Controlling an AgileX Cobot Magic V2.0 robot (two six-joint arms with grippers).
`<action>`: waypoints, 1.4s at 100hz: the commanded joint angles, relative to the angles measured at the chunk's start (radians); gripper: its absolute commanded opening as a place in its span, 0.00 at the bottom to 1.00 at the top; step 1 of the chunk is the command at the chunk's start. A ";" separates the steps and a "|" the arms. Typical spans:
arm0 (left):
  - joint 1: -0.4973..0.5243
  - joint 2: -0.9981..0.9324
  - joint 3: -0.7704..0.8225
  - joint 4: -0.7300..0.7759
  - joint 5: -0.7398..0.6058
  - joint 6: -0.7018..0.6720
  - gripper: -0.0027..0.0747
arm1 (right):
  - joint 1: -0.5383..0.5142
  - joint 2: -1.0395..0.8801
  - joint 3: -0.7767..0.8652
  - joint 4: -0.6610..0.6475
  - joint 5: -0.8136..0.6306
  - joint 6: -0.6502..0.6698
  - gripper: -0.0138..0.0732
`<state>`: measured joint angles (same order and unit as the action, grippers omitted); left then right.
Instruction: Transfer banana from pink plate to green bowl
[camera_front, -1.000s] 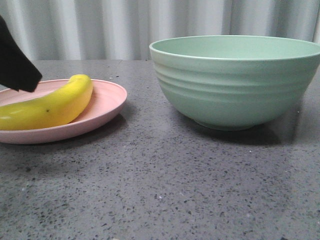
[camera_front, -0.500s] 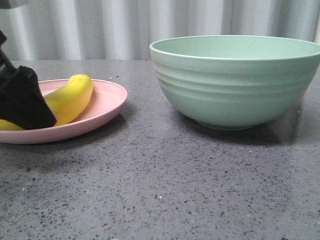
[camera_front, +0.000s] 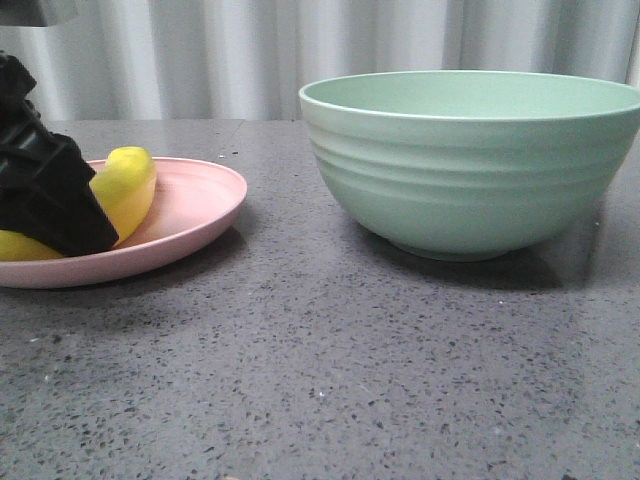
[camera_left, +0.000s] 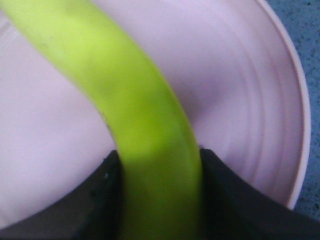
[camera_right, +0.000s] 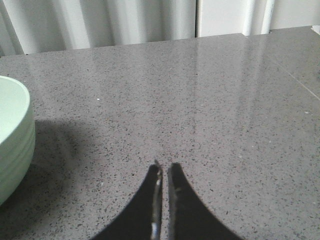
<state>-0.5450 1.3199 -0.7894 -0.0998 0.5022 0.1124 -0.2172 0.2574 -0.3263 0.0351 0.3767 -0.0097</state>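
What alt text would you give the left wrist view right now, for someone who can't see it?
The left gripper is closed around the yellow banana, one dark finger on each side of it. The banana curves away over the pale pink plate, with grey table showing past the rim.

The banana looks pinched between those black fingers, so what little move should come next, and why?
Probably a short lift straight up. In the left wrist view the fingers sit on both sides of the banana, which lies over the pink plate. The green bowl stands to the right with a much taller wall, so the banana likely needs height before travelling sideways.
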 joint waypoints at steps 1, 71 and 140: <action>-0.007 -0.024 -0.031 -0.003 -0.052 0.000 0.02 | 0.000 0.019 -0.027 -0.001 -0.053 -0.004 0.09; -0.236 -0.152 -0.242 -0.024 0.019 0.057 0.01 | 0.218 0.243 -0.391 0.181 0.322 -0.075 0.55; -0.456 -0.124 -0.243 -0.033 -0.043 0.057 0.01 | 0.629 0.812 -0.678 0.490 0.096 -0.075 0.60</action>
<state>-0.9897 1.2169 -0.9965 -0.1202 0.5402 0.1678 0.3786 1.0210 -0.9450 0.4897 0.5746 -0.0764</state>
